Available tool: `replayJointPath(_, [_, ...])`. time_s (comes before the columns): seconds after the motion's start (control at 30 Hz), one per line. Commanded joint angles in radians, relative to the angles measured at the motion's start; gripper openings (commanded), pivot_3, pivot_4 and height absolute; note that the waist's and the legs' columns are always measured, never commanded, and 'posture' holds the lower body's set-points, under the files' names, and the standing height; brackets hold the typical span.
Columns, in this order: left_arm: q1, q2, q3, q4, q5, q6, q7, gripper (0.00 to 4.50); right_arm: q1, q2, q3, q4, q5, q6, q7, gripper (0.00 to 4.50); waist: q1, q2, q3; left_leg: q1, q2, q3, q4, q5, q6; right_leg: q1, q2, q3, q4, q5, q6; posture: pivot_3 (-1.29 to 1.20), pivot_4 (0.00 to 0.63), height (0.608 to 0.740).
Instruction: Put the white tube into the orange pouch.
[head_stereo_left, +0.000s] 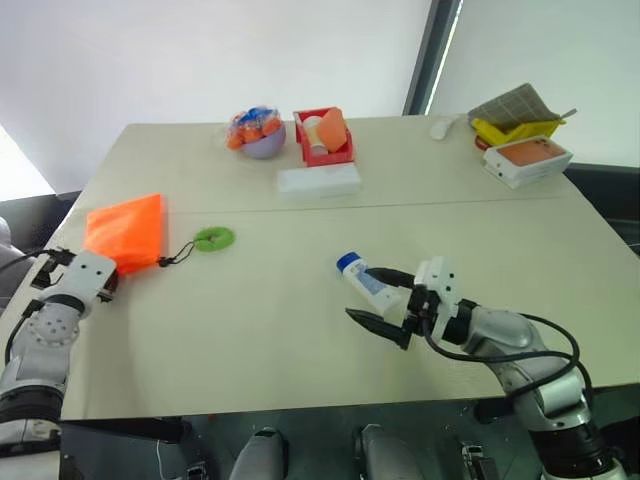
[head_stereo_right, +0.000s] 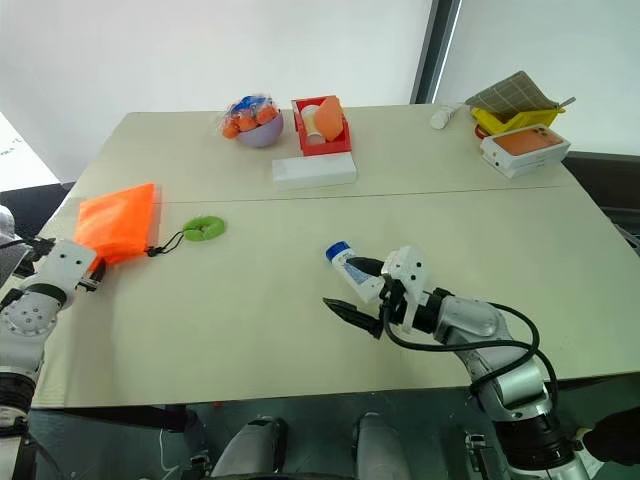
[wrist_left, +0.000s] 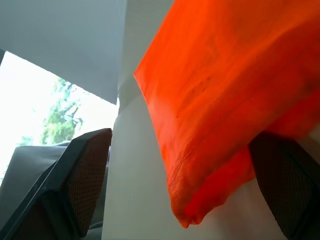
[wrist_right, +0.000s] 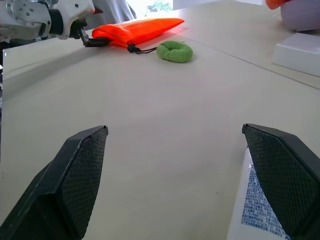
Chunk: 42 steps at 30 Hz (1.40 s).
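Open right gripper (head_stereo_left: 382, 299) above white tube (head_stereo_left: 367, 279), blue cap seemingly pointing far-left.

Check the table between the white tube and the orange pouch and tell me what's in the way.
Nothing visible blocks it. The white tube lies by the open right gripper; bare table runs to the orange pouch. The green ring on the cord sits just beside that path.
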Motion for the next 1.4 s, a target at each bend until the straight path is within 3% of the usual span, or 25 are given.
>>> replayJointPath(0.03, [-0.041, 0.019, 0.0, 0.053, -0.007, -0.036, -0.001, 4.25, -0.02, 0.013, 0.004, -0.034, 0.003, -0.009, -0.008, 4.5, 0.0, 0.0, 0.0, 0.0, 0.0, 0.0, 0.0, 0.0, 0.0, 0.0, 0.0, 0.0, 0.0, 0.0, 0.0, 0.0, 0.15, 0.74])
replayJointPath(0.13, [-0.055, 0.016, -0.013, 0.071, -0.011, -0.065, -0.023, 3.17, -0.023, 0.019, 0.006, -0.032, 0.0, -0.014, -0.014, 4.5, -0.001, 0.0, 0.0, 0.0, 0.0, 0.0, 0.0, 0.0, 0.0, 0.0, 0.0, 0.0, 0.0, 0.0, 0.0, 0.0, 0.15, 0.74])
replayJointPath(0.33, [-0.036, -0.008, 0.023, 0.01, -0.098, -0.053, -0.112, 0.1, -0.003, 0.025, 0.003, -0.035, -0.007, -0.024, -0.023, 4.5, -0.001, 0.0, 0.0, 0.0, 0.0, 0.0, 0.0, 0.0, 0.0, 0.0, 0.0, 0.0, 0.0, 0.0, 0.0, 0.0, 0.15, 0.74])
replayJointPath(0.57, [0.11, -0.119, 0.022, -0.495, -0.38, 0.197, -0.401, 0.04, -0.002, 0.038, -0.011, 0.001, -0.023, -0.053, -0.034, 4.5, 0.0, -0.002, 0.0, -0.001, 0.0, 0.0, 0.002, 0.0, 0.0, 0.001, -0.001, 0.0, 0.0, 0.002, -0.003, 0.0, 0.15, 0.74])
replayJointPath(0.77, [0.11, -0.187, -0.039, -0.777, -0.44, 0.42, -0.41, 0.04, -0.011, 0.031, -0.041, 0.06, -0.045, -0.087, -0.047, 4.5, -0.001, -0.001, 0.0, 0.0, 0.0, 0.0, 0.002, 0.0, 0.0, 0.001, 0.0, 0.0, 0.0, 0.001, -0.002, 0.0, 0.15, 0.74])
replayJointPath(1.13, [-0.142, -0.348, -0.078, -1.026, -0.563, 0.772, -0.322, 0.04, 0.015, 0.043, -0.057, 0.076, -0.055, -0.116, -0.059, 4.5, -0.004, -0.002, 0.0, 0.0, 0.0, -0.001, 0.004, 0.0, 0.0, 0.003, 0.001, 0.0, 0.0, 0.0, 0.0, 0.0, 0.15, 0.74])
replayJointPath(1.27, [-0.159, -0.32, -0.064, -1.057, -0.585, 0.822, -0.337, 0.04, 0.025, 0.042, -0.063, 0.087, -0.06, -0.123, -0.068, 4.5, -0.006, -0.001, 0.0, 0.001, 0.0, -0.001, 0.004, 0.0, 0.0, 0.003, 0.001, 0.0, 0.001, 0.0, 0.001, 0.0, 0.15, 0.74])
replayJointPath(1.4, [-0.084, -0.251, -0.036, -1.06, -0.589, 0.848, -0.37, 0.04, 0.026, 0.036, -0.076, 0.119, -0.072, -0.122, -0.086, 4.5, -0.008, -0.001, 0.0, 0.001, 0.0, -0.001, 0.004, 0.0, 0.0, 0.003, 0.002, 0.0, 0.001, 0.0, 0.0, 0.0, 0.15, 0.74])
